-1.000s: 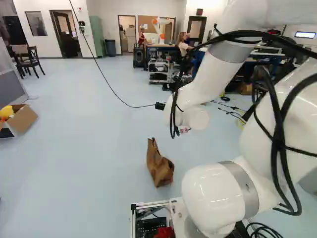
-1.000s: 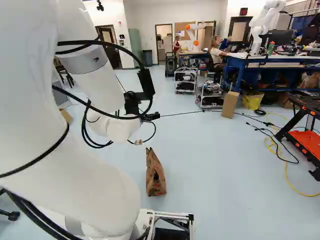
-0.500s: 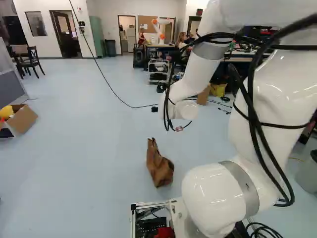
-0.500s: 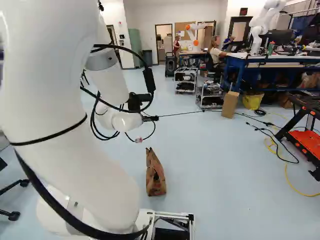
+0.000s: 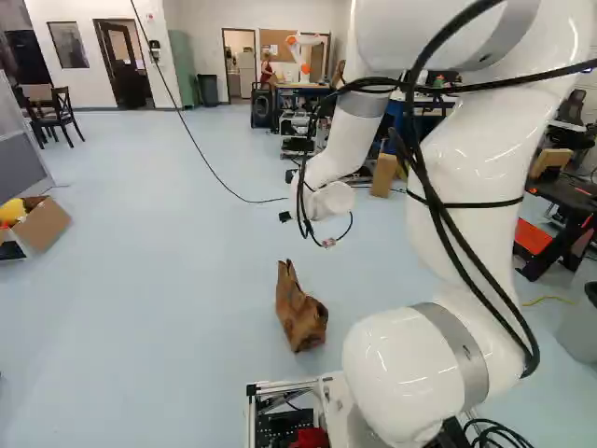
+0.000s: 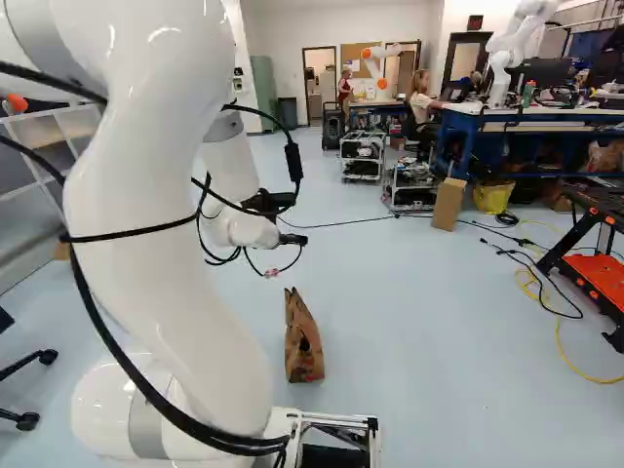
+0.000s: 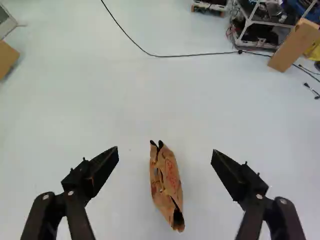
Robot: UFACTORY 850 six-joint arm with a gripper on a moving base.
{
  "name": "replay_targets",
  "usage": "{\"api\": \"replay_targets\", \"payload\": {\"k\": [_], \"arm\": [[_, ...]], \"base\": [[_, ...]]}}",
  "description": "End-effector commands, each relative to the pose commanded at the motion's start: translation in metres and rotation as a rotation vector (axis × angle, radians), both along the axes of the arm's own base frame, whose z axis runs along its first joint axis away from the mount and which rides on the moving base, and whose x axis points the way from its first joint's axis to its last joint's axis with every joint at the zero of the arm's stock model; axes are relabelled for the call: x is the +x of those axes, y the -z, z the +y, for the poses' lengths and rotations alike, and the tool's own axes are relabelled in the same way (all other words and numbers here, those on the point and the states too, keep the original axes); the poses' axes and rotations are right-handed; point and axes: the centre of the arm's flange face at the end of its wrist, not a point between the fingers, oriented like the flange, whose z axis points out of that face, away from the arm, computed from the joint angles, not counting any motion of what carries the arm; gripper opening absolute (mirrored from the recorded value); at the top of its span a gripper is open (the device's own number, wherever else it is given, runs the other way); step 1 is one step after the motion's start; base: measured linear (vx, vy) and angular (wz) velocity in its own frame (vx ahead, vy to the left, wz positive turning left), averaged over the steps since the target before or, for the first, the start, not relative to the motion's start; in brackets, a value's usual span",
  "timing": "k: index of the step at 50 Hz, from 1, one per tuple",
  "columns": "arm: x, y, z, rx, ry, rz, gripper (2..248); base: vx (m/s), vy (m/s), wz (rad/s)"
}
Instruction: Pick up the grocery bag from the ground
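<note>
Brown bag [image 7: 167,185] with red print here, pale blue floor [image 6: 439,341], glossy white arm [image 5: 476,168] banded in grey, and there's a yellow bucket [image 6: 493,196], a green cabinet [image 5: 183,70]!

Red print on the paper bag [image 7: 171,172] is too small to read. Well beyond the bag, red characters on a wall display [image 6: 475,22] are illegible too.

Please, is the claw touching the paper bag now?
Apart: the wrist view shows floor on both sides of the paper bag, between it and the open claw.
</note>
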Motion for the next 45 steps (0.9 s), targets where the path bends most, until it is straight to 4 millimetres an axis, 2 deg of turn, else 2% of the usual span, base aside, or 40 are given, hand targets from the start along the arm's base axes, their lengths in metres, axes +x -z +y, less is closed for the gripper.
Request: {"api": "replay_targets", "payload": {"k": [45], "arm": [[0.06, 0.079, 0.028, -0.045, -0.041, 0.334, 247]], "base": [[0.0, 0.0, 0.0]]}}
